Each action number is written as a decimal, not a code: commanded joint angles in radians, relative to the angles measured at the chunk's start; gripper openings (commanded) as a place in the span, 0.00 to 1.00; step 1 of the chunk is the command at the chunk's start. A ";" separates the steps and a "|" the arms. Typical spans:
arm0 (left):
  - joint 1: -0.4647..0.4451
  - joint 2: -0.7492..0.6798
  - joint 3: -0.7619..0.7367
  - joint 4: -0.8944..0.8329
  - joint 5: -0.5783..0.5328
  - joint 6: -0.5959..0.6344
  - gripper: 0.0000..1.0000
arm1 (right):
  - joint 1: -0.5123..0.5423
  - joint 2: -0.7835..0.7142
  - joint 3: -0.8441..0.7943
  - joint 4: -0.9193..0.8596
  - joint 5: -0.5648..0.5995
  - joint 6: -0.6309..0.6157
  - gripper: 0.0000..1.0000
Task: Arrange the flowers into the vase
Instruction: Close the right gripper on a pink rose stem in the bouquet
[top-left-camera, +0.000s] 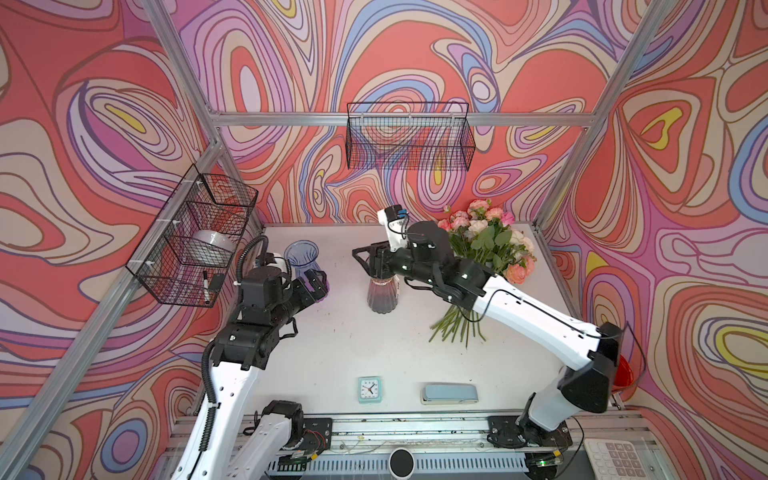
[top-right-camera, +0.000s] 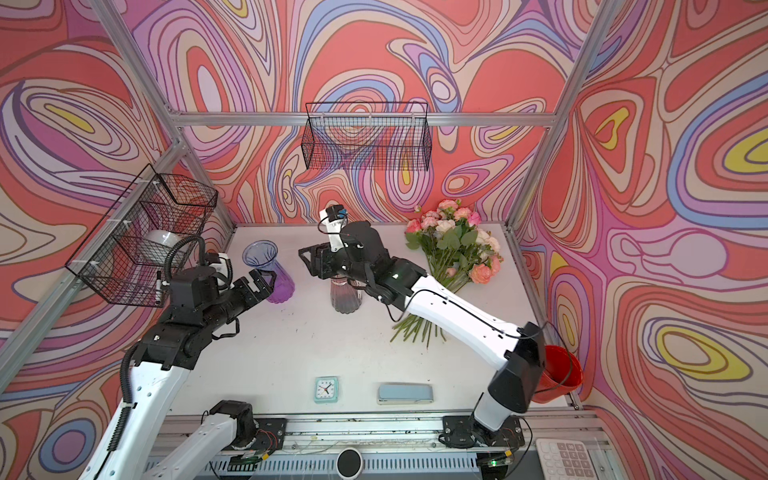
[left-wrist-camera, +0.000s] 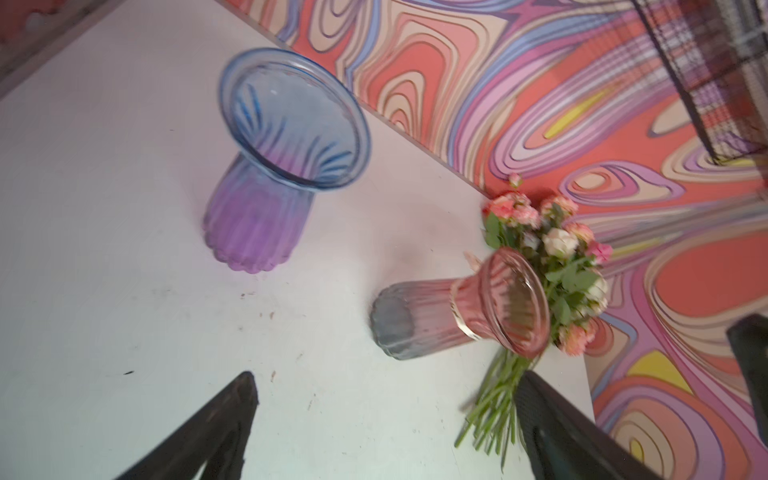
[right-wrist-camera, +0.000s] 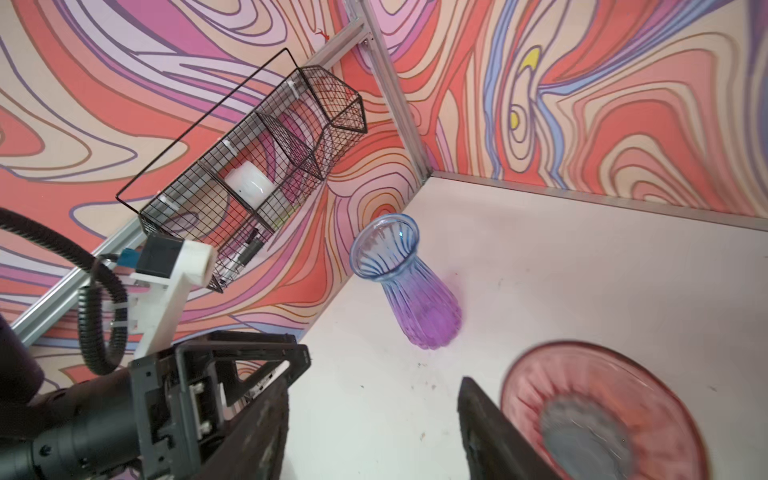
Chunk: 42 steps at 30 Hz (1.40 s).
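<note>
The flowers (top-left-camera: 484, 243) lie flat at the right rear of the table (top-left-camera: 332, 345), outside the 2 upright vases.
The bunch's long axis runs front to back: heads point at the back wall, stems fan toward the front. The pink vase (top-left-camera: 382, 295) stands mid-table, the blue-purple vase (top-left-camera: 300, 255) left of it. The right gripper (right-wrist-camera: 376, 378) hangs over the pink vase, jaws apart and empty; the left gripper (top-right-camera: 261, 281) gapes beside the blue-purple vase.
</note>
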 joint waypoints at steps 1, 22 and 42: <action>-0.120 -0.053 -0.061 0.027 -0.048 -0.034 1.00 | -0.081 -0.105 -0.191 -0.073 0.143 0.052 0.68; -0.278 -0.029 -0.336 0.219 0.063 -0.096 1.00 | -0.711 0.127 -0.423 -0.062 0.034 0.143 0.59; -0.279 0.058 -0.339 0.258 0.059 -0.094 1.00 | -0.753 0.262 -0.392 -0.057 0.067 0.097 0.15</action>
